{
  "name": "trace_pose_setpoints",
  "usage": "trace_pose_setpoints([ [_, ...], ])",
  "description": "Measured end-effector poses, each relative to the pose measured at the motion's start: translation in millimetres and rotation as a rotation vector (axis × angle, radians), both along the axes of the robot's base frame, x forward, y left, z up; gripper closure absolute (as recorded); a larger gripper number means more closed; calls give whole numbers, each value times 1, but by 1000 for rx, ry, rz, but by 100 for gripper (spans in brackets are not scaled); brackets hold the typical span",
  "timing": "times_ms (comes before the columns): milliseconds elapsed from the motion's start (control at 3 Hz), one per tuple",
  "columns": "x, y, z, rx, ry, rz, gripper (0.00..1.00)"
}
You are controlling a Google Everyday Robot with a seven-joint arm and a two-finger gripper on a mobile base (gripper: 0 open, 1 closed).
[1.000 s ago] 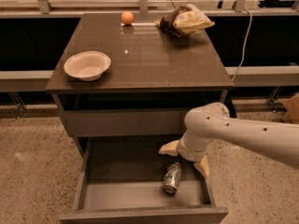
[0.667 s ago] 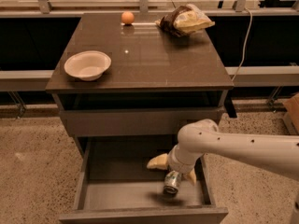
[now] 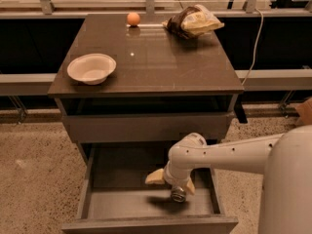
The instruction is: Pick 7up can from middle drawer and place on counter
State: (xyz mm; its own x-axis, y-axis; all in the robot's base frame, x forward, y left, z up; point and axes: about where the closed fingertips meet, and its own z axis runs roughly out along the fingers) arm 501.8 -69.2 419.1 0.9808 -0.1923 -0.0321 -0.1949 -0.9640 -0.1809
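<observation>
The 7up can [image 3: 178, 194] lies on its side on the grey floor of the open middle drawer [image 3: 117, 204], right of centre, with its silvery end facing the camera. My gripper [image 3: 172, 182] reaches down into the drawer from the right and sits right over the can. It is open, with one tan finger [image 3: 155, 178] to the left of the can and the other to its right. The gripper body hides most of the can. The dark brown counter [image 3: 146, 57] is the top of the cabinet above.
On the counter stand a white bowl [image 3: 91, 68] at front left, a small orange ball [image 3: 133, 18] at the back and a crumpled chip bag [image 3: 195, 21] at back right. The closed upper drawer front [image 3: 146, 126] overhangs the drawer's rear. My white arm [image 3: 253, 155] crosses the lower right.
My gripper has moved left and down inside the drawer, from beside the can to directly over it, with a finger now on either side. The can has stayed in place.
</observation>
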Motion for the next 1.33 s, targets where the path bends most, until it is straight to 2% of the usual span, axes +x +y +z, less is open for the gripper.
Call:
trace_pose_setpoints([
  [333,10,-2,-19,-27,9,-32,0],
  [667,22,-2,-44,-37,29,-77,18],
  [1000,29,-4,-61,-51,41,-99,41],
  [1333,31,-4,-61,-47,43,-107,64],
])
